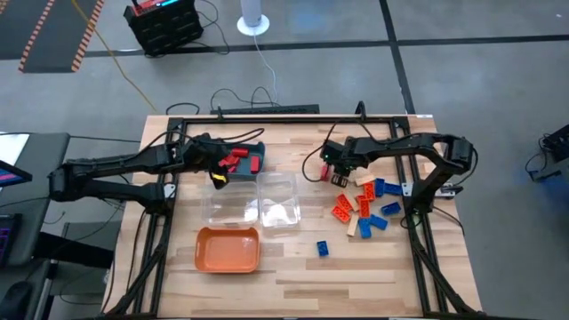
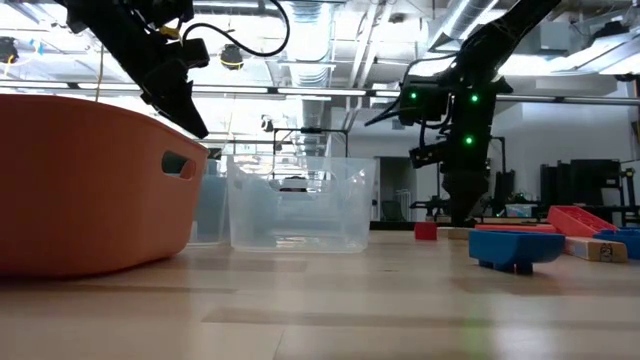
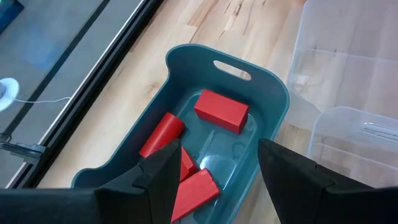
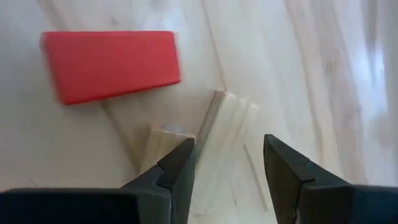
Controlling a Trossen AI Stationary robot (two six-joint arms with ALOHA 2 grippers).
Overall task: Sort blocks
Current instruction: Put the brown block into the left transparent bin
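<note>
Blocks (image 1: 366,210) lay mid-right in the high view as I held the right gripper (image 4: 227,171), jaws open, low over a tan block (image 4: 217,134) beside a red block (image 4: 112,65), while my left gripper (image 3: 214,177) hung open-jawed over the teal tray (image 3: 273,93) holding red bricks (image 3: 221,111).

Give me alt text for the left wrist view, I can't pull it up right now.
The left gripper hangs open above a teal tray that holds red blocks; four show, one partly hidden behind a finger. The tray sits on the wooden table, with clear trays beside it.
</note>
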